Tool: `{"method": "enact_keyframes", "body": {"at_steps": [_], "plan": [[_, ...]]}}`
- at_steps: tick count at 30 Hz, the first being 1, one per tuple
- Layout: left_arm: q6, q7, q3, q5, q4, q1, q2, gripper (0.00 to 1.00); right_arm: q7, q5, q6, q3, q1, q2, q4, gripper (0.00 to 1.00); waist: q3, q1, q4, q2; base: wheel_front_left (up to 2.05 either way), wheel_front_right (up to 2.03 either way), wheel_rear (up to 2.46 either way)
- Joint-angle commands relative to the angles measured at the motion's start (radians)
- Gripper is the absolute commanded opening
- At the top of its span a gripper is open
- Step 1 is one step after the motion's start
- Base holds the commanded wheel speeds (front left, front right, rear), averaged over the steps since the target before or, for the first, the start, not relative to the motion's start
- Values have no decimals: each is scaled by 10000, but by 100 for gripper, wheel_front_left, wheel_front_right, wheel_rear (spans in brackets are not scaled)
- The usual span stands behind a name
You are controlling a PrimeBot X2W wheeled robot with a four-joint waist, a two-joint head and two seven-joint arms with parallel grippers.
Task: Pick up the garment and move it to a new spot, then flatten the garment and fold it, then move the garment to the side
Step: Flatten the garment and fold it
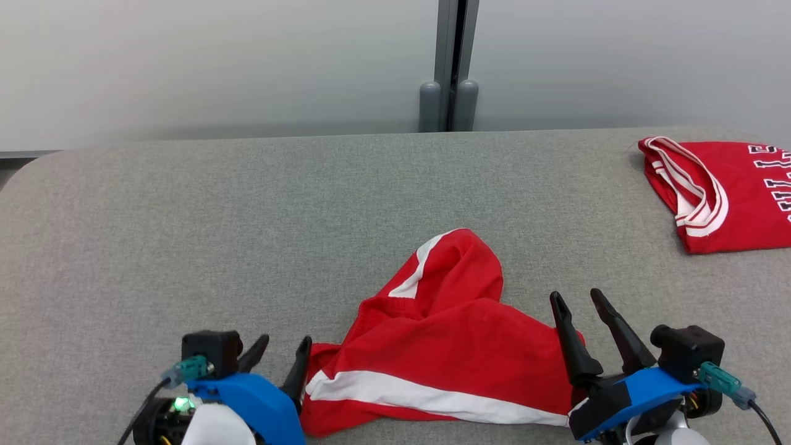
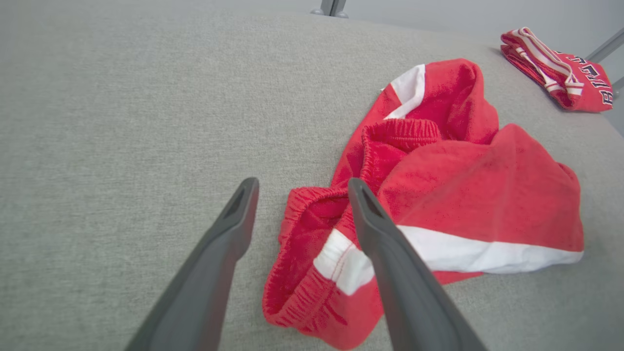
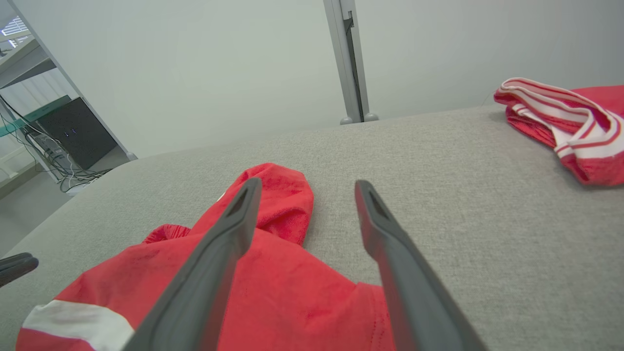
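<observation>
Red shorts with white side stripes (image 1: 445, 358) lie crumpled on the grey table (image 1: 247, 235) near its front edge, one leg bunched up toward the back. In the left wrist view the shorts (image 2: 468, 190) show their elastic waistband, turned toward my left gripper. My left gripper (image 1: 284, 349) is open at the shorts' left end, with its right finger over the waistband corner and nothing between its fingers (image 2: 300, 187). My right gripper (image 1: 578, 300) is open above the shorts' right edge (image 3: 307, 187), holding nothing. The shorts (image 3: 273, 292) spread under its left finger.
A folded red shirt with white stripes and lettering (image 1: 723, 191) lies at the table's back right corner (image 2: 560, 68) (image 3: 570, 126). A grey post (image 1: 451, 68) stands behind the table against a pale wall. Bare grey table stretches to the left and the back.
</observation>
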Motion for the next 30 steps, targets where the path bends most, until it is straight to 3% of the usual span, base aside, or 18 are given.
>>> {"method": "enact_keyframes", "body": {"at_steps": [1, 5, 15, 22, 23, 25, 30], "plan": [[94, -74, 141, 30, -172, -305, 22, 100, 17, -87, 6, -36, 27, -4, -57, 100, 15, 1, -5, 0, 0, 0, 0], [224, 25, 253, 259, -210, -1048, -80, 100, 52, -68, 6, 49, -64, -4, -84, 100, 60, 1, -98, 0, 0, 0, 0], [-1142, 2175, -1262, 201, 2012, -3110, -847, 100, 51, -5, 6, 277, -277, -9, -99, 100, 454, 1, -454, 0, 0, 0, 0], [-1452, 2708, -1527, 102, 3649, -3897, -1312, 98, 40, -83, 6, 233, -407, -11, -123, 100, 760, 1, -674, 0, 0, 0, 0], [-1529, 2770, -1501, -40, 3814, -3937, -1408, 78, 33, -72, 6, 222, -395, -25, -120, 100, 779, 1, -693, 0, 0, 0, 0], [-1671, 2804, -1496, -156, 4127, -4067, -1537, 0, 21, -50, 6, 209, -401, -59, -112, 100, 804, 1, -714, 0, 0, 0, 0], [-1172, 1253, -1009, 95, 4777, -4203, -1827, 0, -2, -20, 6, 213, -455, -75, -69, 100, 797, 1, -733, 0, 0, 0, 0]]}}
